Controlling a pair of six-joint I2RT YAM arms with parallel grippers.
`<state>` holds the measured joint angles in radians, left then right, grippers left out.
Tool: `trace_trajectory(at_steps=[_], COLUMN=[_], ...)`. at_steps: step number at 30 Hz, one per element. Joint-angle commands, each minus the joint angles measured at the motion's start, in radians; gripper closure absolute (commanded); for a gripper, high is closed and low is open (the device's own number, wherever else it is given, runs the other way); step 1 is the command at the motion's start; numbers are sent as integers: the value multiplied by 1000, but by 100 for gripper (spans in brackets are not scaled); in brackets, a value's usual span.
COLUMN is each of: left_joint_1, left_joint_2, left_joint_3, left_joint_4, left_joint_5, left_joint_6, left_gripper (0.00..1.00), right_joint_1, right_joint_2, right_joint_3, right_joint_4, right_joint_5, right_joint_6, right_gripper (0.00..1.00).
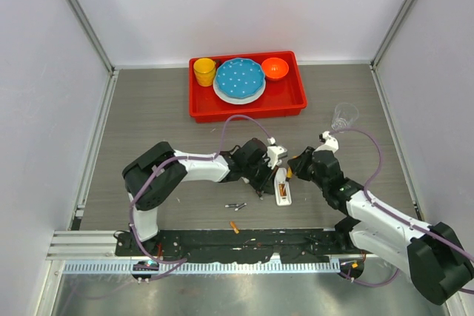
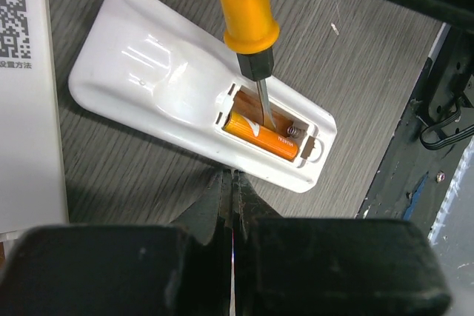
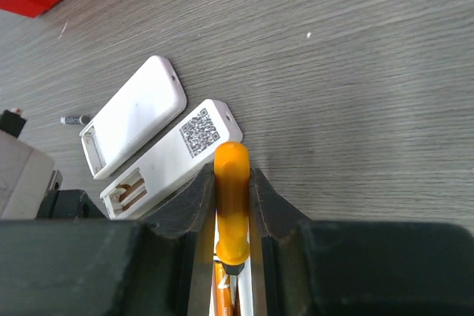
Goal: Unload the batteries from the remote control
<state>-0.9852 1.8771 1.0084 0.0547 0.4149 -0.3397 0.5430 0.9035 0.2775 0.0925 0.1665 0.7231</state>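
Observation:
A white remote control (image 2: 155,79) lies face down with its battery bay open, and one orange battery (image 2: 261,135) sits in the bay. My right gripper (image 3: 232,172) is shut on the orange handle of a screwdriver (image 3: 232,190), whose tip (image 2: 268,115) rests in the bay against that battery. The left gripper (image 2: 231,174) is shut on nothing, its tips at the remote's near edge. In the top view both grippers meet over the remote (image 1: 283,189). Two dark silvery batteries (image 1: 235,206) and an orange one (image 1: 234,226) lie loose on the table.
Two more white remote pieces lie beside the work: one with a QR code and an empty bay (image 3: 167,157), one plain (image 3: 137,112). A red tray (image 1: 296,101) at the back holds a yellow cup, blue plate and orange bowl. A clear cup (image 1: 344,116) stands at right.

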Motion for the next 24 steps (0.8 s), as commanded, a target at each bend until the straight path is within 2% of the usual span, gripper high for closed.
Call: trace_trajectory(at_steps=[1,24], left_joint_1=[-7,-6], left_joint_2=[48,51], left_joint_3=[19,25], left_joint_4=[4,0], left_joint_5=[-24,-1], left_joint_6=[1,-2], left_gripper=[100,100], right_joint_1=[-35,-149], right_joint_2=[20,32], right_joint_3=[-38,-124], right_joint_4=[110,269], right_joint_5=[-127,-199], right_joint_6=[113,291], right_gripper=[99,99])
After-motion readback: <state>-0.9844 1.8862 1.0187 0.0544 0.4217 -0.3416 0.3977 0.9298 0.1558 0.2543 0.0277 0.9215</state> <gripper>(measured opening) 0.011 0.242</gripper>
